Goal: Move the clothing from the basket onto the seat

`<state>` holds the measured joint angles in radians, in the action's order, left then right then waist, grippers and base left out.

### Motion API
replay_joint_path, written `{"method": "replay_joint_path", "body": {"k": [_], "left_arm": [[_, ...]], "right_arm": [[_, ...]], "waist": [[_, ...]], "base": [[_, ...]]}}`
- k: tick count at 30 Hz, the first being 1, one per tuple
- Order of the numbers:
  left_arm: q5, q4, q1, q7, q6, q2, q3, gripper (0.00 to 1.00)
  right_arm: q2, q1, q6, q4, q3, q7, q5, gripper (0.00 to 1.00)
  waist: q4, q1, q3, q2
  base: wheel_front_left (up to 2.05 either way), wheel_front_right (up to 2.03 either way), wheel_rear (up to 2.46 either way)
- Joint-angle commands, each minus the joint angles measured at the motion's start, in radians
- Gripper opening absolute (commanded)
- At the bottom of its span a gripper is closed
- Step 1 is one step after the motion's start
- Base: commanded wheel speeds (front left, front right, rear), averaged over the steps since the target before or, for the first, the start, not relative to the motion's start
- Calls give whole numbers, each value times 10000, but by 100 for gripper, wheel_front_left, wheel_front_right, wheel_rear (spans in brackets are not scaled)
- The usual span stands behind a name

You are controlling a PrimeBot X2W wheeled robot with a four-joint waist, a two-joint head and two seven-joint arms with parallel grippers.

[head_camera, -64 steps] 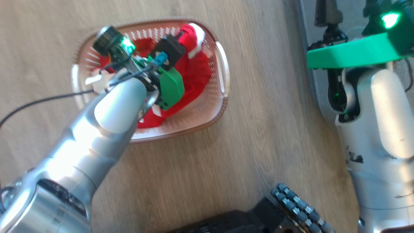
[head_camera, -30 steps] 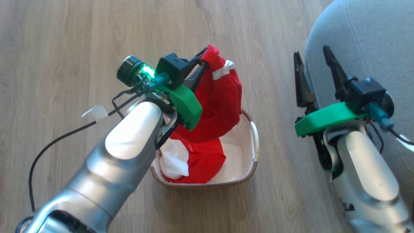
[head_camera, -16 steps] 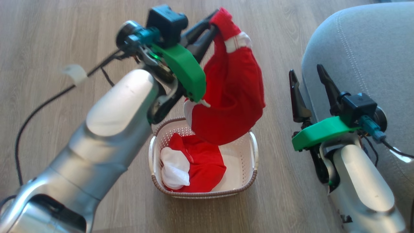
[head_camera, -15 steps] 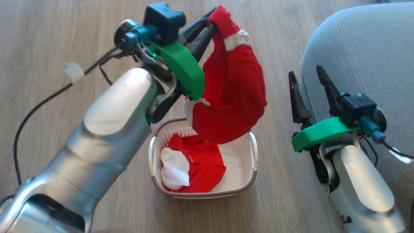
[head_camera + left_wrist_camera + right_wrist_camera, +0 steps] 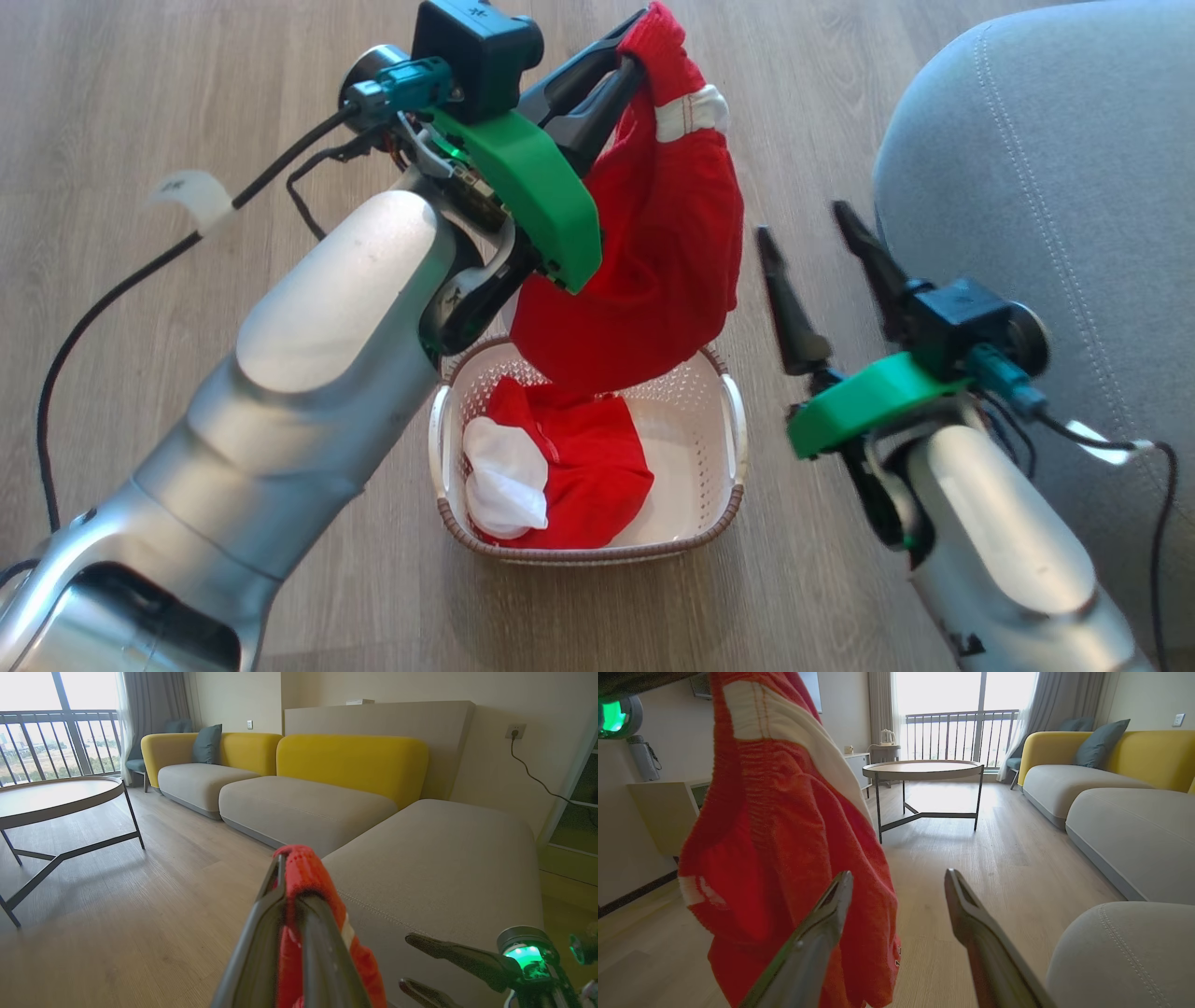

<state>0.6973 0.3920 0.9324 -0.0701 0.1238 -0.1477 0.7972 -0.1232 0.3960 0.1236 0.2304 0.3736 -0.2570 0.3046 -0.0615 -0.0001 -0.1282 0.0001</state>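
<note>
We log one wood-plank floor (image 5: 140,93); on it, basket (image 5: 736,439) beneath our left claw (image 5: 639,42), grey seat (image 5: 1027,187) right of our right claw (image 5: 800,219).

Red garment (image 5: 653,271) raised from basket (image 5: 579,556), right claw (image 5: 801,220) shifted toward it

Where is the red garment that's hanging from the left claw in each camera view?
Head view: the red garment hangs at top centre, over the basket.
Left wrist view: garment bottom centre, pinched in the left claw.
Right wrist view: garment left half, hanging.
Shared landmark: the grey seat, right of it in every view.
</note>
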Motion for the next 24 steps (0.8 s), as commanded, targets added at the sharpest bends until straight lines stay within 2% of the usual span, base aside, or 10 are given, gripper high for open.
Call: {"method": "replay_joint_path", "body": {"k": [1, 9, 20, 21, 22, 23, 24], "left_arm": [[68, -349, 491, -8, 0, -192, -358, 0], [22, -313, 403, -85, -9, 30, -99, 0], [223, -315, 306, -235, 20, 378, 288, 0], [244, -315, 294, -251, 22, 395, 319, 0], [271, -309, 277, -267, 25, 407, 345, 0], [302, -291, 257, -282, 27, 411, 360, 0], [324, -268, 241, -301, 28, 408, 370, 0]], "right_arm": [[-3, 452, 71, -390, 246, -47, 81, 100], [11, 1345, 71, -92, 1439, -47, 151, 100], [488, 2476, 71, 2864, 2512, -47, 448, 100], [525, 2539, 71, 3018, 2575, -47, 497, 72], [557, 2587, 71, 3162, 2639, -47, 544, 30], [585, 2619, 71, 3270, 2680, -47, 619, 0], [607, 2649, 71, 3340, 2703, -47, 669, 0]], "waist": [[14, 1, -18, -1], [182, 1, -149, -1], [671, 1, -69, -1], [708, 1, -64, -1], [742, 1, -59, -1], [766, 1, -55, -1], [786, 1, -56, -1]], "base": [[0, 0, 0], [0, 0, 0], [0, 0, 0], [0, 0, 0], [0, 0, 0], [0, 0, 0], [0, 0, 0]]}}
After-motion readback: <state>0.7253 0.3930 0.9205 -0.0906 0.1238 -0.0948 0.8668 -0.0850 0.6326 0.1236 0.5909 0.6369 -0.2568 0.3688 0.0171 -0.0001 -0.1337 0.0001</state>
